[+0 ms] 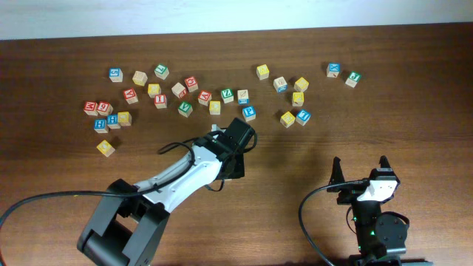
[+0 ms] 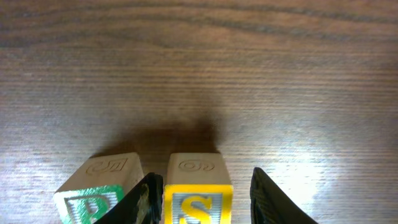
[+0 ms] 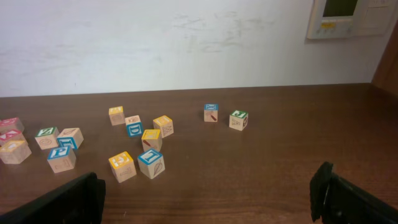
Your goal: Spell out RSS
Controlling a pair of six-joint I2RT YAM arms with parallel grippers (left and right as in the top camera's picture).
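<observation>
In the left wrist view a yellow S cube (image 2: 198, 194) stands on the table between the fingers of my left gripper (image 2: 204, 175). The left finger is against the cube and the right finger stands a little off it, so the gripper is open. A green R cube (image 2: 93, 196) stands just left of it, outside the left finger. In the overhead view my left gripper (image 1: 235, 154) covers both cubes. The second S cube cannot be picked out; not all the letters can be read. My right gripper (image 1: 360, 170) is open and empty at the front right, and also shows in its own wrist view (image 3: 208, 194).
Several letter cubes lie scattered along the back of the table: a wide group at back left (image 1: 185, 92), a smaller group at back right (image 1: 295, 100), a blue and green pair (image 1: 344, 74). One yellow cube (image 1: 106, 148) sits alone at left.
</observation>
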